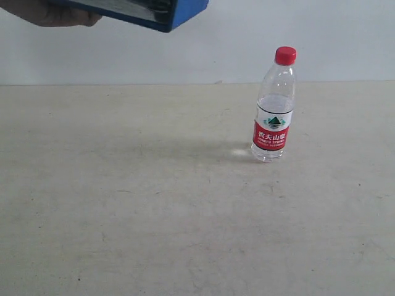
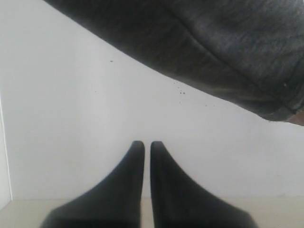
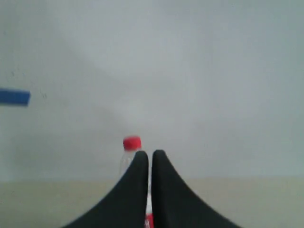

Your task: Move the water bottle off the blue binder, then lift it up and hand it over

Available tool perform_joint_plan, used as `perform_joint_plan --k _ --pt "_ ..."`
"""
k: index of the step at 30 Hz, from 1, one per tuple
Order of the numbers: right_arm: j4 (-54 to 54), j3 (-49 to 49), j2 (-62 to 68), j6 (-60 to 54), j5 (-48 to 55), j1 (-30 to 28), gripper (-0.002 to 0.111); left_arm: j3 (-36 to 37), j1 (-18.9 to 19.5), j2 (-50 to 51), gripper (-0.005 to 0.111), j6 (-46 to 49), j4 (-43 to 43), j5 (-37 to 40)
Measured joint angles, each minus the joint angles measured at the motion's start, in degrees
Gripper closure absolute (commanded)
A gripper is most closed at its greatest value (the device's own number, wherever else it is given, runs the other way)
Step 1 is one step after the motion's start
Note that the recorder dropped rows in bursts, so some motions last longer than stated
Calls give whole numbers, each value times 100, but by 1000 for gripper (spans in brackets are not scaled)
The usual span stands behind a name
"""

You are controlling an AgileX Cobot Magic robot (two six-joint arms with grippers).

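Observation:
The water bottle (image 1: pixel 274 106), clear with a red cap and red-white-green label, stands upright on the beige table at the right. The blue binder (image 1: pixel 148 13) is held in the air at the top left by a person's hand (image 1: pixel 52 13); only its lower corner shows. No robot arm appears in the exterior view. In the left wrist view my left gripper (image 2: pixel 147 145) is shut, with nothing between its fingers. My right gripper (image 3: pixel 150 154) is shut too; the bottle (image 3: pixel 131 151) stands some way beyond it, mostly hidden by the fingers, and a sliver of the binder (image 3: pixel 14 97) shows.
The beige table (image 1: pixel 154 203) meets a white wall behind. A dark grey sleeve (image 2: pixel 204 47) fills the top of the left wrist view.

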Motion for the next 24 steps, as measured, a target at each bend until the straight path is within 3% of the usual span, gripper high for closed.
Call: perform_joint_plan --k 8,18,24 --pt "290 307 0 -456 1897 -69 109 0 0 0 102 0 0 0" --pt "644 307 0 -456 1610 -125 109 0 0 0 102 0 0 0" --pt "171 307 0 -341 1395 -125 109 0 0 0 102 0 0 0"
